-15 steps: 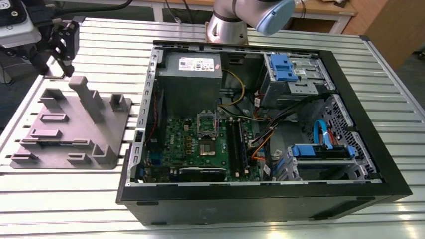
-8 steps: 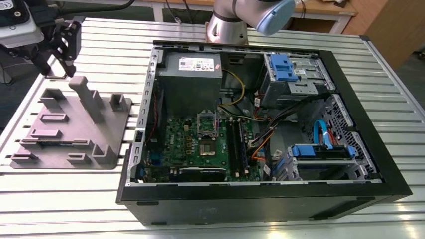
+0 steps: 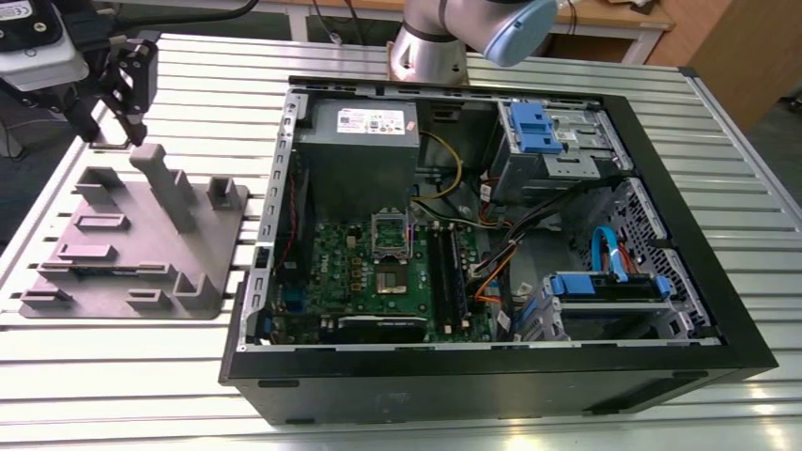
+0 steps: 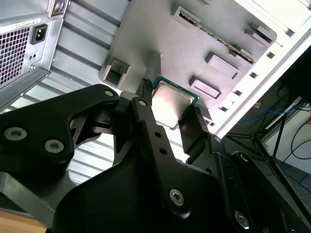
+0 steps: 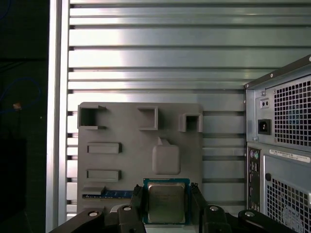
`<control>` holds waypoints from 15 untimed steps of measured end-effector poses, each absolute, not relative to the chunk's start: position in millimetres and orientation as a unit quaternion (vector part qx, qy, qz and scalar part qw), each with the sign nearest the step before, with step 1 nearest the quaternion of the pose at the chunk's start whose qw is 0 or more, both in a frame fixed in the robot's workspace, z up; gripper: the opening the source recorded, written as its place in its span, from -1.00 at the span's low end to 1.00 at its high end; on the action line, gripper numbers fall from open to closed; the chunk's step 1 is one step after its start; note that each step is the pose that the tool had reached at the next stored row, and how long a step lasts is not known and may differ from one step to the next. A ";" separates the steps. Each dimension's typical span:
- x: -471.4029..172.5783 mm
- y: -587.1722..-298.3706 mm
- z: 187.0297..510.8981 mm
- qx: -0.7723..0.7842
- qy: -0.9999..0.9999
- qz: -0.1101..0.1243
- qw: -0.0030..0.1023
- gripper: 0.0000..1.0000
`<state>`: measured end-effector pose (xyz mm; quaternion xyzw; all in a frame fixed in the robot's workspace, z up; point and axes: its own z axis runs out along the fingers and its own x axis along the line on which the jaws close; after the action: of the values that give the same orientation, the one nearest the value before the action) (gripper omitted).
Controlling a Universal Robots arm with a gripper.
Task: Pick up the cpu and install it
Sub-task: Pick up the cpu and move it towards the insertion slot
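Note:
The cpu (image 4: 171, 102), a small square chip with a silvery top and a green edge, sits between my two black fingers (image 4: 145, 109) in both wrist views. My gripper (image 5: 166, 190) is shut on the cpu (image 5: 166, 203), holding it by two opposite edges above the grey holder plate (image 5: 126, 160). In the exterior view my gripper (image 3: 113, 120) hangs over the far end of that grey holder plate (image 3: 138, 235), towards the exterior view's left. The green motherboard (image 3: 363, 272) lies inside the open computer case (image 3: 501, 366), with its dark socket (image 3: 393, 279) uncovered and the metal socket frame (image 3: 391, 230) standing upright.
The holder plate has upright posts (image 3: 163, 183) and small pockets. Inside the case are a power supply (image 3: 357, 127), blue drive brackets (image 3: 532, 127) and loose cables (image 3: 501, 254). Everything rests on a ribbed metal table (image 3: 126, 395). The arm's base (image 3: 433, 47) stands behind the case.

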<state>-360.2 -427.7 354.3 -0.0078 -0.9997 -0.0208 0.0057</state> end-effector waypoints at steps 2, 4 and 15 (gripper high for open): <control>-359.7 -427.7 354.3 -0.008 -1.000 -0.021 0.006 -0.06; -358.5 -427.7 354.3 -0.008 -1.000 -0.021 0.006 -0.06; -356.0 -427.7 354.3 -0.008 -1.000 -0.021 0.006 -0.06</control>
<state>-356.0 -427.7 354.3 -0.0078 -0.9997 -0.0207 0.0059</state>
